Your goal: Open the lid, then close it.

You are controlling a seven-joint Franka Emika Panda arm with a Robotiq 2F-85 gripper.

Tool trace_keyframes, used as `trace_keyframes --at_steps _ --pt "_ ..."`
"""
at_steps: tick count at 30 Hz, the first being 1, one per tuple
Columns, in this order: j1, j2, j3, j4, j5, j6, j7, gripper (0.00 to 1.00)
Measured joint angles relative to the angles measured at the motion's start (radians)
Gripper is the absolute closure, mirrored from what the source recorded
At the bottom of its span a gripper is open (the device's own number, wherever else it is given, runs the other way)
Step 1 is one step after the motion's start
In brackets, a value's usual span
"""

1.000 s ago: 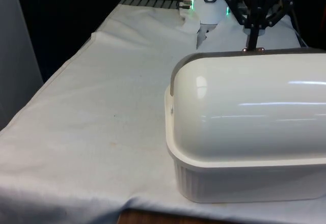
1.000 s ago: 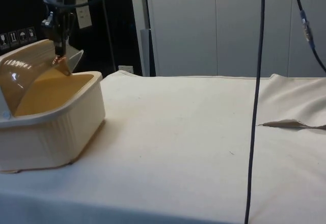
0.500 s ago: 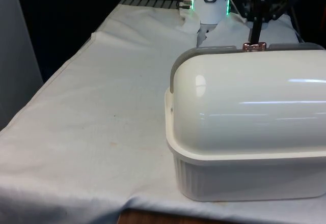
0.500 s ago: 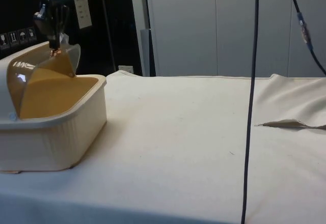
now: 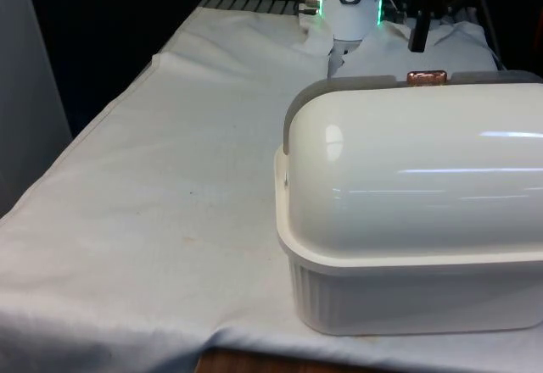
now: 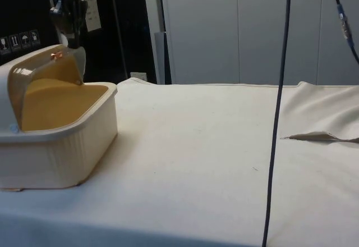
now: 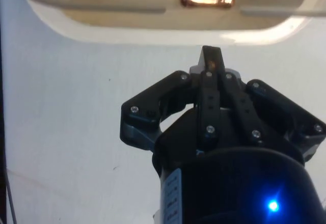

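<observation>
Pincer (image 7: 211,56), clenched empty, has lifted off copper handle (image 5: 427,76); lid (image 5: 416,169) seemingly unmoved.

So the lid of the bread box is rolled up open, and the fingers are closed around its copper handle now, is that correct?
Not quite. The lid of the bread box is rolled up open, but the fingers are not on the copper handle. The side view shows the gripper above the handle with a gap between; the wrist view shows the fingers pressed together, holding nothing.
</observation>
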Motion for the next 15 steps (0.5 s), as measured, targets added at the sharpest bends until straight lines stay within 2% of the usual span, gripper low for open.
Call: trace_keyframes --at_steps 7,15 --pt "0.000 0.002 0.003 0.003 0.000 -0.022 0.000 1.00" --pt "-0.006 0.049 0.003 0.099 0.001 -0.060 -0.002 1.00"
